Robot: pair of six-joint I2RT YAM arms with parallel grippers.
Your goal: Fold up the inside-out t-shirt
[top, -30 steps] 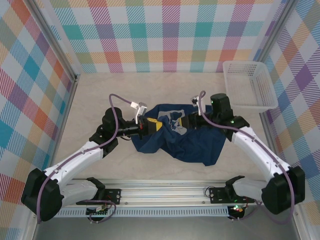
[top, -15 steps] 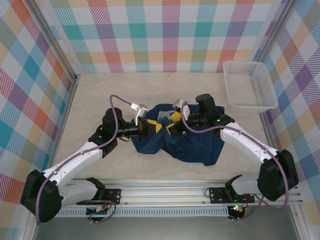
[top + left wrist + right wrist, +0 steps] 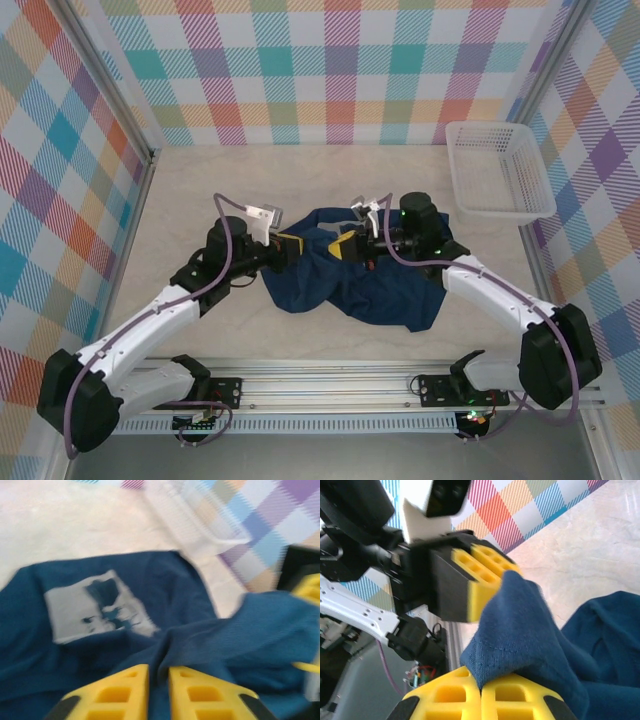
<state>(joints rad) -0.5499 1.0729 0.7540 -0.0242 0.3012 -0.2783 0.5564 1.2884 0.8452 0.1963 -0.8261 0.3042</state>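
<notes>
Right claw (image 3: 481, 682), newly tight on t-shirt (image 3: 390, 290).

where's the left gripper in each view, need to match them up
Top external: left gripper centre-left, at the t-shirt's left edge.
Left wrist: bottom centre, yellow fingers over the cloth.
Right wrist: upper middle, behind the raised fold.
Shared landmark: the navy t-shirt.

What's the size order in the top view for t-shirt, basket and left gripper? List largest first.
1. t-shirt, spread widest
2. basket
3. left gripper, clearly the smallest
</notes>
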